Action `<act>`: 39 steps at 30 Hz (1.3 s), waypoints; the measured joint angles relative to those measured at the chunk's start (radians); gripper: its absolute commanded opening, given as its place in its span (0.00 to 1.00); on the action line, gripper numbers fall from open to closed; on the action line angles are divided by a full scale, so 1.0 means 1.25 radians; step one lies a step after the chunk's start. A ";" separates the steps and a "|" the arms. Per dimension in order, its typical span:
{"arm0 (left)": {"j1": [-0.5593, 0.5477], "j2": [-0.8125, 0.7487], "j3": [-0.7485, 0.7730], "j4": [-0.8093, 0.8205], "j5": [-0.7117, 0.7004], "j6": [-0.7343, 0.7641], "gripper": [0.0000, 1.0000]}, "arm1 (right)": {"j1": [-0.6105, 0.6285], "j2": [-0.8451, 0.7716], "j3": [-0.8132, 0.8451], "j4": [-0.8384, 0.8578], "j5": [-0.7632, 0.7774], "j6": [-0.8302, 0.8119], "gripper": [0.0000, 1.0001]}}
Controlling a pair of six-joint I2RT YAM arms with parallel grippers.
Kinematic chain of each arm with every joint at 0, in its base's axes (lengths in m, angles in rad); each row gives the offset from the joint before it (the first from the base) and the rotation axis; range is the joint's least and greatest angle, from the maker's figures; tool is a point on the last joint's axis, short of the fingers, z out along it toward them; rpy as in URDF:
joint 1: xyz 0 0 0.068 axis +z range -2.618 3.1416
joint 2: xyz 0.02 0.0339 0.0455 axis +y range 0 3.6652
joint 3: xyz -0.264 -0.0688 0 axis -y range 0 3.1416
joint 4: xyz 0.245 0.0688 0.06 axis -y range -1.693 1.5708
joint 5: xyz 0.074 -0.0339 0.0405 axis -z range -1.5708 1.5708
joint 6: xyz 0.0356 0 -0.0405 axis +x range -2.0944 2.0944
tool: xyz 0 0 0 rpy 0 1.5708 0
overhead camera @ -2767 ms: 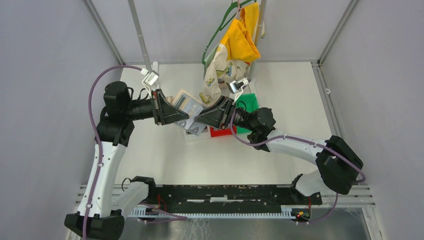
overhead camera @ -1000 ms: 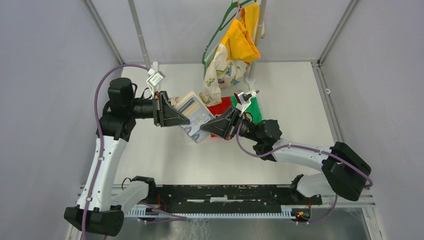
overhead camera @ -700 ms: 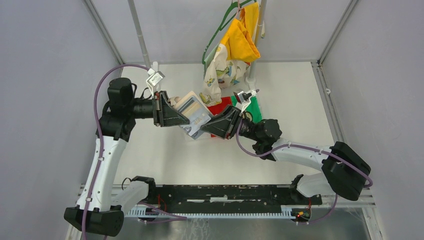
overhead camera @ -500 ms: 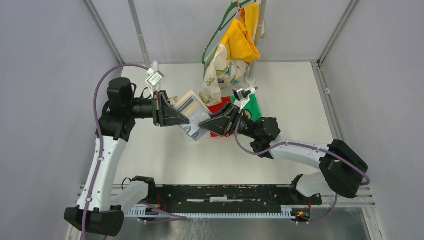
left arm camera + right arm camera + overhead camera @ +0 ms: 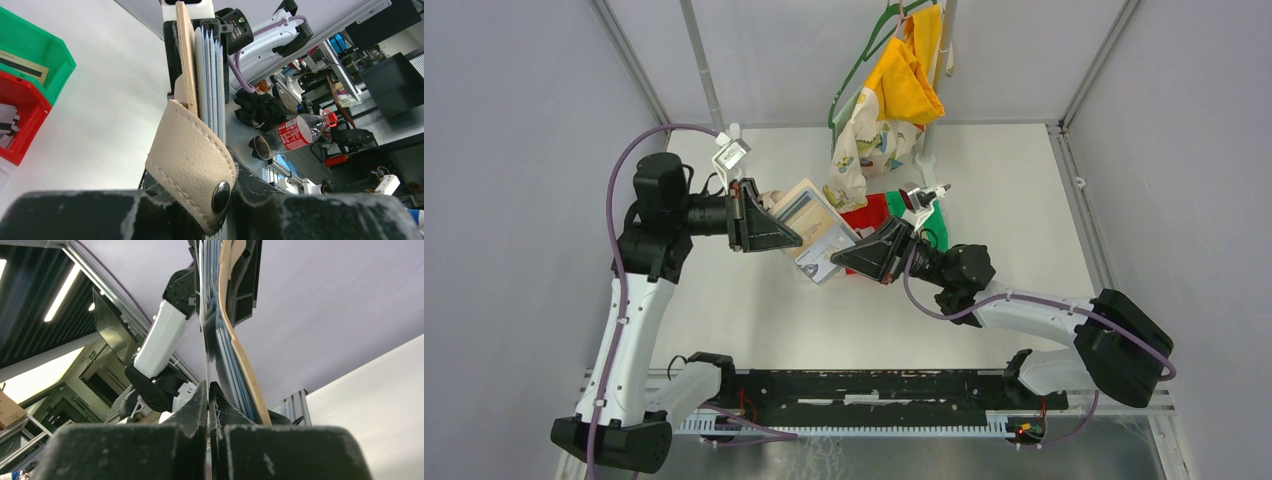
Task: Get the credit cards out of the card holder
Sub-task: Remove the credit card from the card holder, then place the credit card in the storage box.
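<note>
Find the card holder (image 5: 816, 225) off the desk (image 5: 754, 320), held in the air between the two arms over the desk's middle, opened out, clear sleeves up toward the top camera. See it edge-on from the left wrist: tan cover (image 5: 186, 60) on the left, pale sleeves (image 5: 210, 75) stacked tight against it, rounded tab (image 5: 187, 160) with a dark snap (image 5: 220, 196) folded over at the near end. Log the left fingers (image 5: 792, 240) clamped on the card holder at that tab end, reaching in from the left. Log the right fingers (image 5: 838, 262) pressed together on a thin pale credit card (image 5: 817, 268) at the holder's opposite, near-side end; from the right wrist, see only its edge rising from the pinch alongside the sleeves. Cannot tell how far out of its sleeve. Note a red bin (image 5: 864, 214) and a green bin (image 5: 938, 226) side by side on the desk just beyond, partly hidden under the right arm; from the left wrist, make out a flat striped piece (image 5: 21, 67) lying in the green one. Further back, note a yellow garment (image 5: 906, 75) and a patterned cloth (image 5: 859, 145) hanging from a green hanger (image 5: 860, 60) at the far edge.
</note>
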 measured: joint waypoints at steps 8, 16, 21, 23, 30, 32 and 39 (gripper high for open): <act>0.000 0.000 0.010 -0.002 0.001 0.001 0.09 | -0.061 -0.071 -0.045 -0.089 -0.082 -0.033 0.00; 0.001 0.009 0.057 -0.054 -0.001 0.075 0.07 | -0.248 -0.223 0.011 -0.602 -0.172 -0.320 0.00; 0.001 0.014 0.057 -0.076 -0.006 0.103 0.07 | -0.287 -0.155 0.185 -0.917 -0.139 -0.527 0.00; 0.001 0.016 0.057 -0.084 -0.006 0.115 0.07 | -0.288 -0.107 0.255 -1.006 -0.103 -0.600 0.00; 0.001 0.013 0.057 -0.096 -0.005 0.128 0.05 | -0.288 0.100 0.419 -1.201 0.033 -0.774 0.00; 0.001 0.012 0.057 -0.096 -0.005 0.128 0.05 | -0.287 0.154 0.431 -1.230 0.056 -0.802 0.00; 0.001 0.008 0.068 -0.096 -0.003 0.128 0.04 | -0.257 0.296 0.477 -1.296 0.113 -0.867 0.00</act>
